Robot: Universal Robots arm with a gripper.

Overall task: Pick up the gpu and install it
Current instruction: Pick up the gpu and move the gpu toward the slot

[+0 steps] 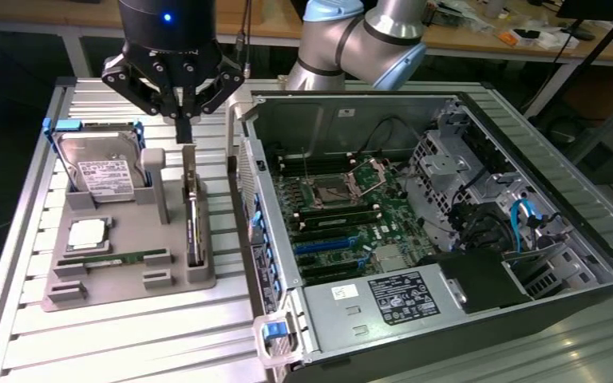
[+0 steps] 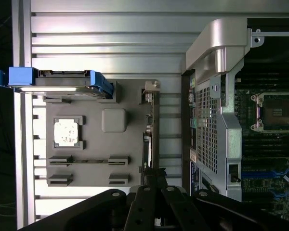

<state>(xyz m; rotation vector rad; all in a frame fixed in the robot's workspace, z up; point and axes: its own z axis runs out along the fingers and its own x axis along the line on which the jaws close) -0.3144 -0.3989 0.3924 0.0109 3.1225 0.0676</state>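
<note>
Exterior view: the black gripper [image 1: 184, 132] is shut above the top edge of the thin flat black gpu [image 1: 191, 215], which stands on edge in the grey plastic tray [image 1: 125, 278]. Wrist view: the gpu [image 2: 145, 144] sits in its tray slot, with the gripper [image 2: 151, 174] shut above it.

My gripper [image 2: 153, 174] was closed above the thin edge of the gpu [image 2: 146, 144], which stood on edge in a grey holder tray [image 2: 127, 139]. A processor chip [image 2: 67, 132] and a blue-framed hard drive [image 2: 58, 79] sat in that tray, the open computer case [image 2: 216, 96] just beside it
</note>
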